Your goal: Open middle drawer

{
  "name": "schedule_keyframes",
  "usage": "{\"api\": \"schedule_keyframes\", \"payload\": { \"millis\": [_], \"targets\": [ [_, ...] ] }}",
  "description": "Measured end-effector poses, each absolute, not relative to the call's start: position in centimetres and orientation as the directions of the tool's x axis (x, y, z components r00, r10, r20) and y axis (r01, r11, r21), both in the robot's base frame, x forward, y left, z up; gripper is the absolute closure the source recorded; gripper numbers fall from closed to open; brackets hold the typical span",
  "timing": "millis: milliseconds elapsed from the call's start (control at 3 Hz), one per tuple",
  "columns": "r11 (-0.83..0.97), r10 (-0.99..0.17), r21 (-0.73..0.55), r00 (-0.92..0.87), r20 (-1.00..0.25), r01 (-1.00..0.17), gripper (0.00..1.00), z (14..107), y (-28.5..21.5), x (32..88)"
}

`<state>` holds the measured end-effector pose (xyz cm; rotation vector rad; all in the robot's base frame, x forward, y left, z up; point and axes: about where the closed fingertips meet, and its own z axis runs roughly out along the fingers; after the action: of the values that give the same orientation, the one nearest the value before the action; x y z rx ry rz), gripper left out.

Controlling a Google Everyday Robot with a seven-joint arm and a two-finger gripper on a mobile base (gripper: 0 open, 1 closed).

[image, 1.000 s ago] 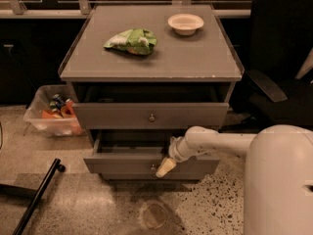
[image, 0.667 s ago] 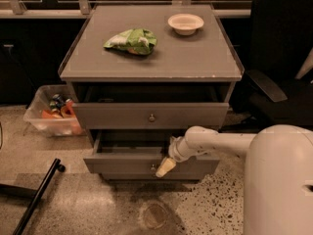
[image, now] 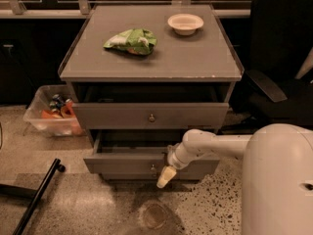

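Hovering at the drawer (image: 117,164) front, the gripper (image: 165,176) sat low; the knob (image: 153,169) lay just left of the jaws, slightly above. Whether the jaws were apart or together could not be told.

Middle drawer (image: 122,164): grey flat front, small round knob (image: 153,169), pulled partly out; gripper (image: 164,176) just beside knob.
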<state>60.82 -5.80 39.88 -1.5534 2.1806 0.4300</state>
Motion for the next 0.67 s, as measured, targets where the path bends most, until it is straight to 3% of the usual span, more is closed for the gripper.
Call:
{"api": "schedule_keyframes", "payload": {
  "millis": [667],
  "targets": [
    [0.301,-0.838,0.047,-0.288,-0.464,-0.952,0.42,40.2,-7.7,53.9]
  ]
}}
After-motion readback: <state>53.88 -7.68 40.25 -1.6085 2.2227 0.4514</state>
